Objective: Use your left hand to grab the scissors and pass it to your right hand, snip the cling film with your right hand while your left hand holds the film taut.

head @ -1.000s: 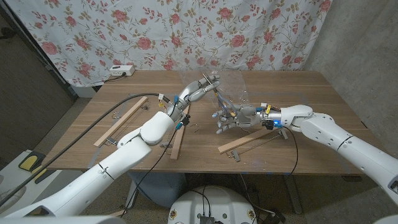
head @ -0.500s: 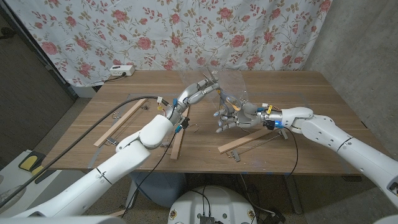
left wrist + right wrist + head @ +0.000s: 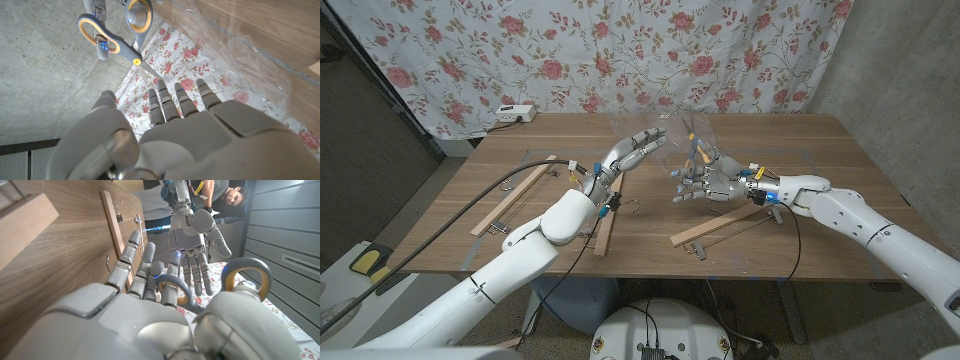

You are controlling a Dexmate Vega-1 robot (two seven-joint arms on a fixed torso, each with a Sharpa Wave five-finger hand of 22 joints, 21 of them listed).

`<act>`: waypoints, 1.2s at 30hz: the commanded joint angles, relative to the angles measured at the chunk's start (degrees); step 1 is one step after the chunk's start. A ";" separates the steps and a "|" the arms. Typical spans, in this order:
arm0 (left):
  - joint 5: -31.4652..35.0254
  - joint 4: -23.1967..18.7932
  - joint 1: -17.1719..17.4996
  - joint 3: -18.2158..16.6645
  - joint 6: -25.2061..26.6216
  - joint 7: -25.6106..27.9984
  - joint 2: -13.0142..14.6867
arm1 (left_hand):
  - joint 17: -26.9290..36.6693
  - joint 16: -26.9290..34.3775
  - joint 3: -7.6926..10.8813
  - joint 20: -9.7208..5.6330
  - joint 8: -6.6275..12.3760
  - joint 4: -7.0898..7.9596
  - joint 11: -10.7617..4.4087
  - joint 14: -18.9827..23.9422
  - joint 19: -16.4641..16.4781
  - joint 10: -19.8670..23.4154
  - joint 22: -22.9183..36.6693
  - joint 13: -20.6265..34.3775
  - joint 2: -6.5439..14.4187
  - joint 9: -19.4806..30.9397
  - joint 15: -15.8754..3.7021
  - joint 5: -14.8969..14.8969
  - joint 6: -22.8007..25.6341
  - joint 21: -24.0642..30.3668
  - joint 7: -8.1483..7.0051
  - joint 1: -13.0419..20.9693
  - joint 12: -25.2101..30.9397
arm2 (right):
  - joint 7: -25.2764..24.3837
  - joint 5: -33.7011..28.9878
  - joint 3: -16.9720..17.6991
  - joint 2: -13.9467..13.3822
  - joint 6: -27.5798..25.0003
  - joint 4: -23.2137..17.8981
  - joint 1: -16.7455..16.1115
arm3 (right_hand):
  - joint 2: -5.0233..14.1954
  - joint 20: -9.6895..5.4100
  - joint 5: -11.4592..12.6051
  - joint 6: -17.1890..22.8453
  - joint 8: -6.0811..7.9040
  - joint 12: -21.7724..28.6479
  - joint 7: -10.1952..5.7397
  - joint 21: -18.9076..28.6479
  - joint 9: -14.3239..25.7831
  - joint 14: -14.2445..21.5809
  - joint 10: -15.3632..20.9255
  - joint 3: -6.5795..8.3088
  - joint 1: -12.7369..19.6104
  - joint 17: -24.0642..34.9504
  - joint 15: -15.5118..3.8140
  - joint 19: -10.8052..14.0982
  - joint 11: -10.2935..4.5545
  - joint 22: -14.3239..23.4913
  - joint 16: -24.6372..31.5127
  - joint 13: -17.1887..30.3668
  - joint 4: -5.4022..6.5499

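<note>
My right hand (image 3: 708, 184) grips the scissors (image 3: 694, 153) by their handles, blades up, above the table's (image 3: 800, 250) middle. My left hand (image 3: 632, 150) hangs just beside it, fingers apart, holding nothing, before the cling film (image 3: 240, 55).

Above the wooden table (image 3: 520, 215), the right hand (image 3: 708, 183) holds scissors (image 3: 692, 150) facing the empty, spread left hand (image 3: 635, 148).

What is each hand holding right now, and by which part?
The right hand holds the scissors by the handle loops, fingers through them. The left hand is open and holds nothing.
</note>
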 commanded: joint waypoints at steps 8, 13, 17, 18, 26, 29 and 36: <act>-1.10 1.57 1.06 -0.48 -1.98 0.47 -0.52 | 0.15 -0.01 0.26 0.20 0.36 -0.27 -0.32 0.34 0.50 0.26 0.08 -0.09 -0.05 0.16 -0.09 0.39 0.25 0.19 0.03 -0.20 0.33 | -3.85 0.50 2.79 -2.09 -0.57 -2.74 -1.49 | 0.88 0.14 0.69 -3.19 0.28 0.22 3.66 -0.38 -0.15 0.49 0.57 -0.50 0.36 0.16 0.19 0.43 -0.12 0.14 0.06 0.21 0.30; -1.16 1.90 1.16 -0.57 -2.29 0.63 -0.65 | 0.16 -0.02 0.30 0.17 0.36 -0.33 -0.24 0.34 0.52 0.21 0.08 -0.11 -0.06 0.16 -0.08 0.39 0.28 0.19 0.01 -0.22 0.34 | -5.55 0.45 3.53 -3.99 -1.80 -4.52 -2.04 | 0.97 0.11 0.83 -3.20 0.28 0.25 3.76 -0.41 -0.19 0.56 0.56 -0.59 0.37 0.18 0.21 0.57 -0.08 0.13 0.10 0.30 0.33; -1.13 2.04 1.28 -0.91 -2.58 0.98 -0.67 | 0.16 -0.04 0.32 0.16 0.34 -0.38 -0.27 0.30 0.53 0.21 0.09 -0.14 -0.10 0.16 -0.04 0.39 0.25 0.19 0.05 -0.25 0.35 | -6.29 0.10 3.38 -5.03 -2.82 -5.32 -2.17 | 1.04 0.24 0.95 -3.21 0.27 0.21 3.80 -0.45 -0.22 0.74 0.75 -0.68 0.42 0.15 0.16 0.68 -0.07 0.13 0.15 0.19 0.34; -1.10 2.06 1.31 -1.02 -2.67 1.06 -0.65 | 0.16 -0.04 0.32 0.17 0.35 -0.40 -0.21 0.31 0.54 0.13 0.09 -0.15 -0.11 0.16 -0.03 0.39 0.28 0.19 -0.01 -0.26 0.32 | -6.81 -0.06 3.39 -5.34 -3.09 -5.71 -2.31 | 1.07 0.30 0.99 -3.20 0.27 0.22 3.85 -0.46 -0.24 0.78 0.78 -0.71 0.43 0.15 0.21 0.73 -0.03 0.13 0.17 0.21 0.34; 1.33 1.10 1.37 -2.08 -1.68 2.65 0.17 | 0.16 -0.08 0.39 0.15 0.62 -0.57 -0.15 0.25 0.43 -0.13 0.09 -0.20 -0.18 0.16 -0.04 0.37 1.02 0.14 0.05 -0.25 0.26 | -8.24 1.22 3.98 -7.17 -5.18 -7.18 -3.68 | 1.33 0.52 1.18 -3.18 0.28 0.10 3.80 -0.59 -0.29 0.80 0.99 -0.79 0.56 0.18 0.25 0.76 0.13 0.13 0.20 0.03 0.37; 3.46 0.16 1.49 -2.58 -0.35 4.10 0.54 | 0.13 -0.20 0.59 0.20 1.23 -0.87 0.03 0.05 0.42 -0.56 0.09 -0.25 -0.17 0.17 0.08 0.35 2.80 0.12 0.10 -0.07 0.18 | -8.85 1.77 4.62 -8.14 -5.59 -7.95 -4.47 | 1.44 0.52 1.25 -3.11 0.31 0.14 3.85 -0.68 -0.30 0.71 0.90 -0.82 0.60 0.18 0.32 0.69 0.08 0.13 0.17 0.16 0.39; 9.57 -1.66 1.43 -4.03 4.35 7.32 1.98 | 0.11 -0.29 0.88 0.18 1.77 -1.21 0.28 -0.12 0.38 -1.23 0.09 -0.30 -0.05 0.18 0.14 0.34 4.67 0.09 0.11 0.15 0.03 | -9.68 3.32 6.22 -9.92 -6.18 -9.50 -6.04 | 1.72 0.60 1.38 -3.07 0.32 0.05 3.89 -0.80 -0.34 0.82 0.96 -0.83 0.72 0.00 0.31 0.66 0.13 0.13 0.12 0.08 0.42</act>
